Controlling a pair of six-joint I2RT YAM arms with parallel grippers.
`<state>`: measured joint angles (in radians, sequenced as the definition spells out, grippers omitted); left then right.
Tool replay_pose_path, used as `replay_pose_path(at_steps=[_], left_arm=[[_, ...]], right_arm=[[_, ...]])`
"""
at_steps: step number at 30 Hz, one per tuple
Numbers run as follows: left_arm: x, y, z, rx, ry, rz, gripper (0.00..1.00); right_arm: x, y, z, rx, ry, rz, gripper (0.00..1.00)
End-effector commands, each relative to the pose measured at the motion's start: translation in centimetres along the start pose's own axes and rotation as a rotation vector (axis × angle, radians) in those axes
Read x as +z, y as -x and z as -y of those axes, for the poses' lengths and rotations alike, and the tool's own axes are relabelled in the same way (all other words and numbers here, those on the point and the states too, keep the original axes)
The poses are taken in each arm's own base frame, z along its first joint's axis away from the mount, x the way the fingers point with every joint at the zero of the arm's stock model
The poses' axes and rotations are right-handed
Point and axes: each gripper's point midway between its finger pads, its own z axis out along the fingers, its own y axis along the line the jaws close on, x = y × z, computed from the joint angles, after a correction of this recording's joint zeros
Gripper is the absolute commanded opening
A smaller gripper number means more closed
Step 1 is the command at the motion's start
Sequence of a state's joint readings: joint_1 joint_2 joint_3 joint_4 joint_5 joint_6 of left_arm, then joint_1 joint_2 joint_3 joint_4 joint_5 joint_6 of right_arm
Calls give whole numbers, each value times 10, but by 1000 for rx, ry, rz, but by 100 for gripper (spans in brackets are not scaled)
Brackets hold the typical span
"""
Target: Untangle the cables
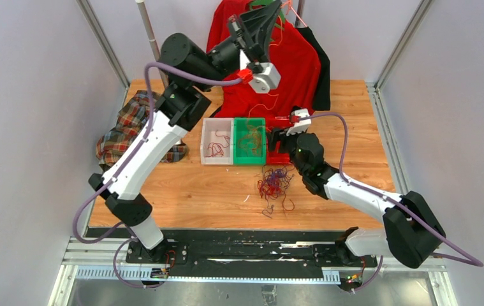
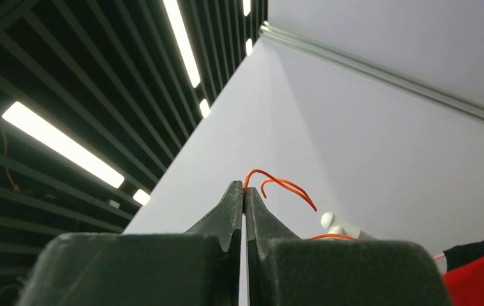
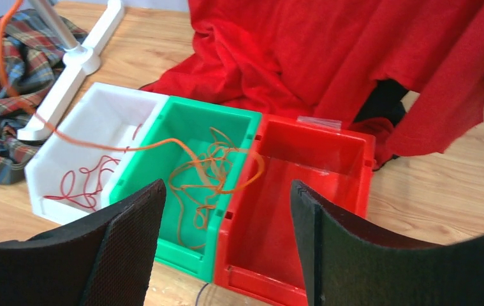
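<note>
Left wrist: left hand (image 2: 244,193) pinches orange cable (image 2: 259,171) (held aloft).

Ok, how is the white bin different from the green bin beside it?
The white bin holds a few red cables; the green bin holds a fuller tangle of orange cables. The white bin ends the row; the green bin sits in the middle, a red bin on its other side. One orange strand rises out of the green bin; none rises from the white bin. Both are open-topped, same shape, side by side.
</note>
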<state>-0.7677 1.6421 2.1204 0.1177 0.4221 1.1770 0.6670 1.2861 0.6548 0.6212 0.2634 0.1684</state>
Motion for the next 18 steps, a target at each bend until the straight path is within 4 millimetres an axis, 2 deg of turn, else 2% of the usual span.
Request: replay_pose_path(at_steps=[1,9,14,18], left_arm=[[9,-14,-6,52,51,-53,1],[10,-34,17,46,24,-110,1],[-2,-52,40,53,-31,-167,1],[-18,-72,67,59,-111,-243,0]], right_arm=[[-1,-10,17,-4,-40,-33,71],[4,-24,30,-9,-85,-74,71],[2,-31,32,-15,-87,-92,70],[-2,-33,34,-15,-93,-100,69]])
